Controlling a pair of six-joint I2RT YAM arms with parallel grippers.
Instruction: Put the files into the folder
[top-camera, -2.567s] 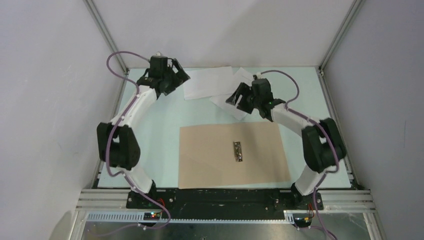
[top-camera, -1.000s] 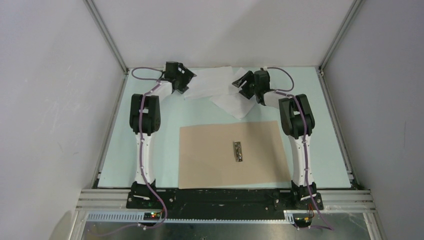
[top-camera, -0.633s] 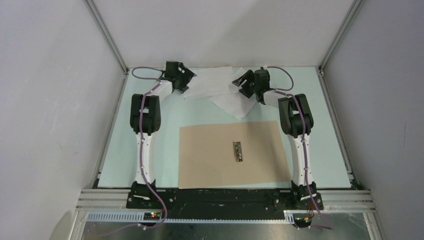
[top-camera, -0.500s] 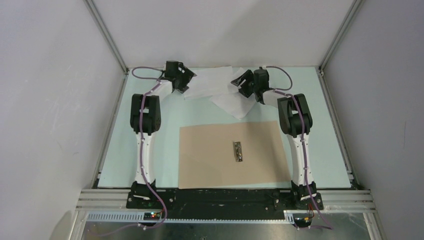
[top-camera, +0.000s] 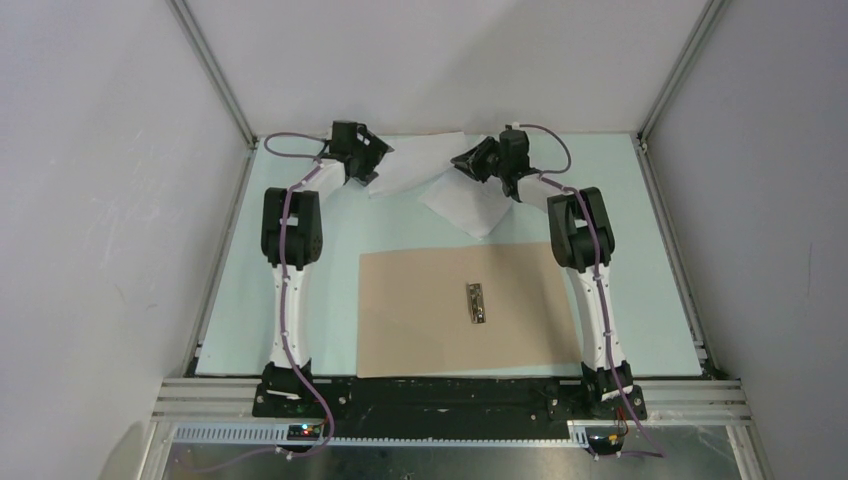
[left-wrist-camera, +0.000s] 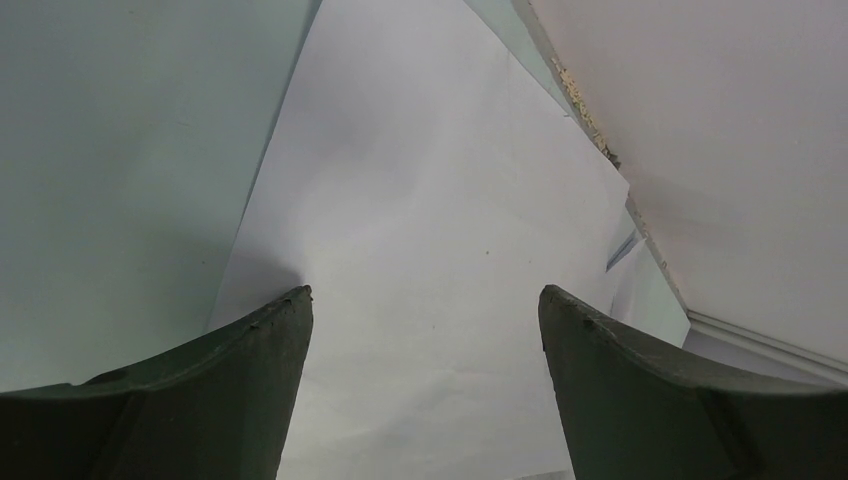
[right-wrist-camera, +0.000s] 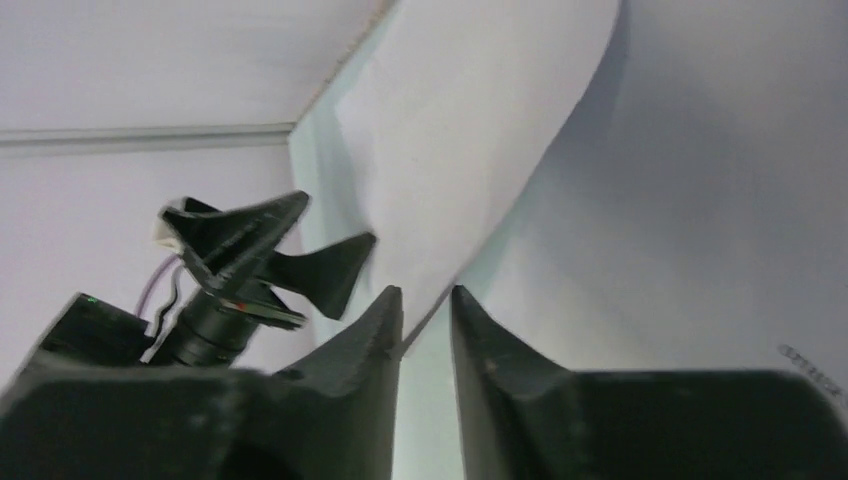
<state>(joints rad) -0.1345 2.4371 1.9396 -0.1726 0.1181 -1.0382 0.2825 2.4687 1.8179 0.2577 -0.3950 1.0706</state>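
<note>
Moved farther out since a moment ago, the right gripper (right-wrist-camera: 425, 300) has clenched its fingers, and beyond the tan folder (top-camera: 420, 320) lying flat near the arm bases (metal clip (top-camera: 477, 303) showing), the overlapping white files (top-camera: 425, 165) lie at the far edge, one curled edge pinched by it, the left gripper (left-wrist-camera: 425, 300) spread wide over them.

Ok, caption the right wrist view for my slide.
Right end effector, fingers nearly together around a curled white sheet at its edge; left end effector open beyond.

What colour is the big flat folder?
The folder is plain tan-brown, clearest in the top external view.
</note>
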